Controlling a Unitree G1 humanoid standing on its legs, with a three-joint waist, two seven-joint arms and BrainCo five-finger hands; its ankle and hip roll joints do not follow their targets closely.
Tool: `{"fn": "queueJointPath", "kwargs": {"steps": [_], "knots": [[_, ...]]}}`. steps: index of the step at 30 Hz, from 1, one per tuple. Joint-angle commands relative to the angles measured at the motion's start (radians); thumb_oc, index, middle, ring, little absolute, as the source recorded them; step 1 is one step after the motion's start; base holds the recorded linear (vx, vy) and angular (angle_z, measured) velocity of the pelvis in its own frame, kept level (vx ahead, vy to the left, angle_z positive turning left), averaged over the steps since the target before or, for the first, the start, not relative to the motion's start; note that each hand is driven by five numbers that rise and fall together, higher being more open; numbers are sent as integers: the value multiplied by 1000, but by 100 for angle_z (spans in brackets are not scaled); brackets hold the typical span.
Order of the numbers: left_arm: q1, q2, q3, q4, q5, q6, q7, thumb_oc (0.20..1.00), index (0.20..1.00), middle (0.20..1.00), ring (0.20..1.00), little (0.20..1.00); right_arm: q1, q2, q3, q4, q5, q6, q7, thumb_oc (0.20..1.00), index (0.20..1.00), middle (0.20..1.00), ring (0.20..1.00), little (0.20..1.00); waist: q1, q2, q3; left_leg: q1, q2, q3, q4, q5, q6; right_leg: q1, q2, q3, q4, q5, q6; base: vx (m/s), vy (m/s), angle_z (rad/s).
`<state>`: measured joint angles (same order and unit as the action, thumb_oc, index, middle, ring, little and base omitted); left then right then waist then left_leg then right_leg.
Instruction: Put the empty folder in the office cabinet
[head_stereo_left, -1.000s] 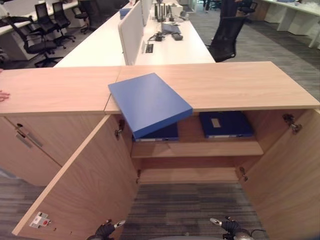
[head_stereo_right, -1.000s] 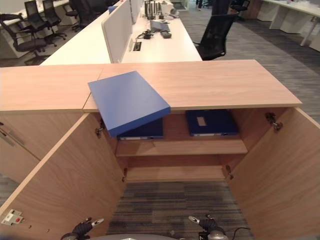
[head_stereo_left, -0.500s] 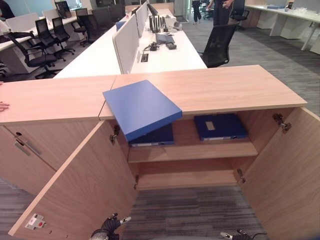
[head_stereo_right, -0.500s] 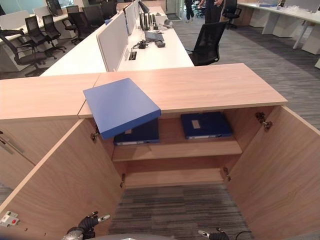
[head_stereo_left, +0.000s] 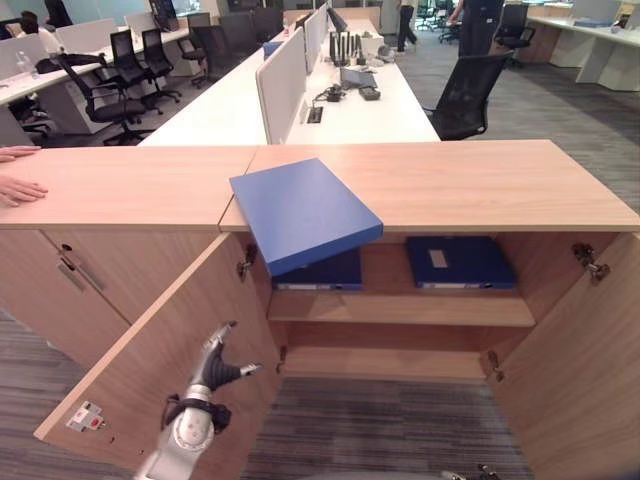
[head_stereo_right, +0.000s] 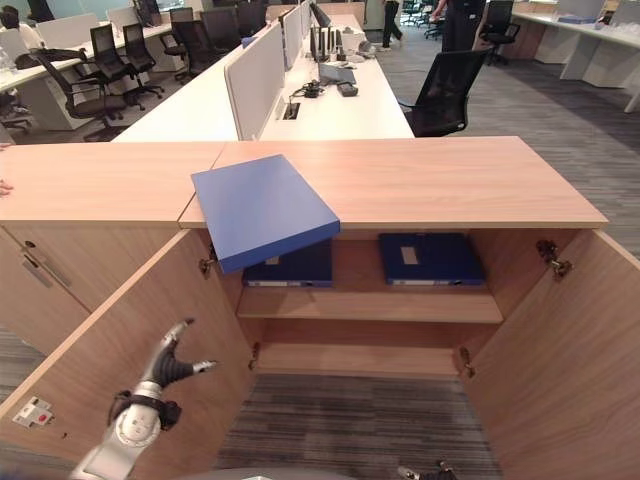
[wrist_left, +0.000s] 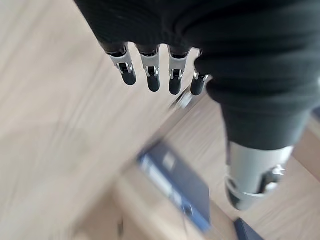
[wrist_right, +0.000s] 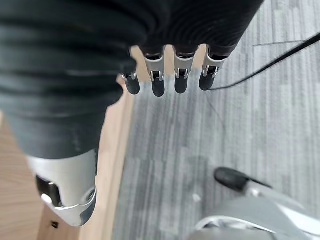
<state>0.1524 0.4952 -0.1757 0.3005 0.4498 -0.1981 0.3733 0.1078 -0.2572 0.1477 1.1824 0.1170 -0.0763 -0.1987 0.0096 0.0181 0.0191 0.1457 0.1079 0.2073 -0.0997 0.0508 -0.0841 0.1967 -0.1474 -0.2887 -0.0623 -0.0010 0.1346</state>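
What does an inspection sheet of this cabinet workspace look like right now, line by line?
Surface: wooden cabinet top, bare apart from the folder.
Job's things: blue folder lies on the top, one corner overhanging the front edge; office cabinet has both doors open.
Clutter: two dark blue folders lie flat on the upper shelf; the lower shelf looks bare.
Hands: left hand raised in front of the open left door, fingers straight, holding nothing; right hand low over the carpet, fingers straight, empty.
Cables: nothing seen on the cabinet.
Surroundings: person's hand rests on the neighbouring cabinet top; desks and office chairs behind.
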Motion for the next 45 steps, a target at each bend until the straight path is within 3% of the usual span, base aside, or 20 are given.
{"fn": "queueJointPath", "kwargs": {"steps": [1,3,10,22,26,34,45], "knots": [[-73,45,46,-71,98,-49,58,1000,1000,1000,1000,1000,-42,43,11,63,-48,-17,-17,1000,1000,1000,1000,1000,-6,-26,-16,-9,55,-35,21,-29,-62,-28,-72,33,-13,26,86,0,0,0],[-61,75,65,-179,131,-68,42,1000,1000,1000,1000,1000,-39,46,11,70,-46,-12,-10,1000,1000,1000,1000,1000,-10,-24,-20,-6,55,-33,20,-31,-62,-30,-72,38,-14,29,86,0,0,0],[-45,118,90,-317,180,-93,34,1000,1000,1000,1000,1000,-39,53,19,79,-44,-11,-2,1000,1000,1000,1000,1000,-11,-22,-21,1,59,-21,18,-33,-63,-35,-66,41,-15,32,87,-3,-6,-2],[-134,230,79,-471,263,-124,43,1000,1000,1000,1000,1000,-37,50,34,93,-33,-13,14,1000,1000,1000,1000,1000,-24,-15,-30,11,70,-9,15,-33,-70,-32,-53,40,-17,25,87,0,-12,-3],[-190,251,44,-455,299,-114,53,1000,1000,1000,1000,1000,-35,52,35,96,-11,-18,18,1000,1000,1000,1000,1000,-34,-10,-36,16,69,-6,14,-33,-72,-30,-50,40,-17,22,86,12,-8,-3],[-354,220,-72,-333,414,-31,87,1000,1000,1000,1000,1000,-36,49,48,104,0,-15,17,1000,1000,1000,1000,1000,-65,-5,-45,26,69,-2,12,-40,-71,-29,-50,54,-18,20,85,2,-1,-1],[-556,105,-245,-86,484,58,77,1000,1000,1000,1000,1000,-36,34,50,114,5,-4,11,1000,1000,1000,1000,1000,-98,-4,-46,32,67,1,12,-48,-67,-31,-51,69,-18,20,88,0,0,0]]}}
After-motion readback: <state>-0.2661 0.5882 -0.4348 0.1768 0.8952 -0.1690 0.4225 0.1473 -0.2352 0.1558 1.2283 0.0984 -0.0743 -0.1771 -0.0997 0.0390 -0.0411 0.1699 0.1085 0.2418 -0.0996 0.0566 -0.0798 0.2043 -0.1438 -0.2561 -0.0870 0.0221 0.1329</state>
